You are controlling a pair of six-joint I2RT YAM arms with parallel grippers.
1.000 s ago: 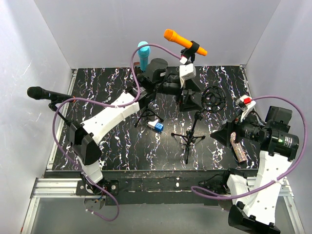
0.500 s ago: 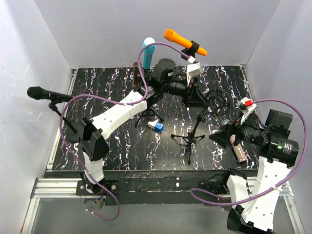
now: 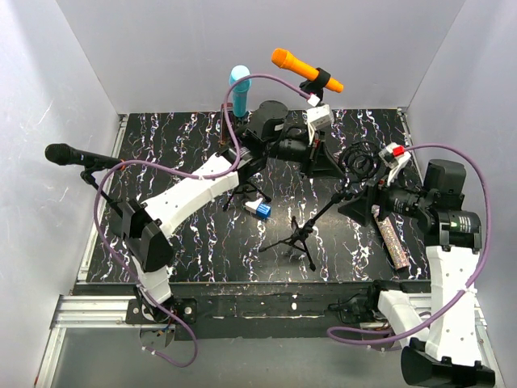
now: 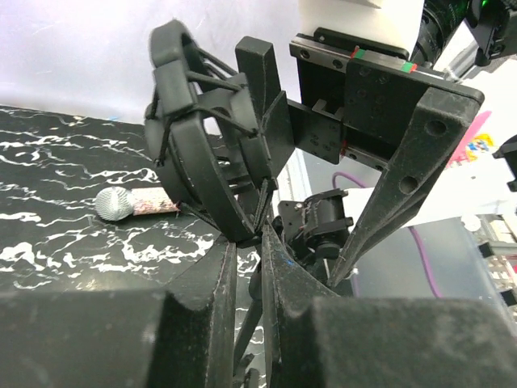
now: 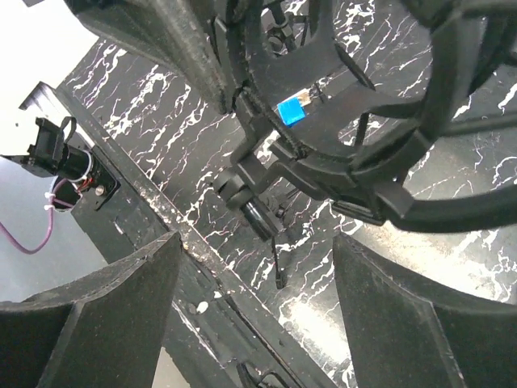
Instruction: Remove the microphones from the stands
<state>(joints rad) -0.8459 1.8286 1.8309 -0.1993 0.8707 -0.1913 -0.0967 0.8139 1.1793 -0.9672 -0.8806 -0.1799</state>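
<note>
Black marbled table [image 3: 202, 242] is shared by four microphones: three mounted microphones [image 3: 305, 70] and one glittery microphone [image 3: 393, 241] laid flat beside the right arm. One shock mount [image 4: 182, 141] is pinched at its lower rim by the left gripper [image 4: 249, 242] and flanked by the widely spread right gripper [image 5: 254, 250].

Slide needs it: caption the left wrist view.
Empty shock mount pinched by left fingers; pink microphone lying on table behind.

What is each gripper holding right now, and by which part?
The left gripper is shut on the shock mount, its fingers pinching the bottom of the ring. The right gripper is open beside the mount, holding nothing.
</note>
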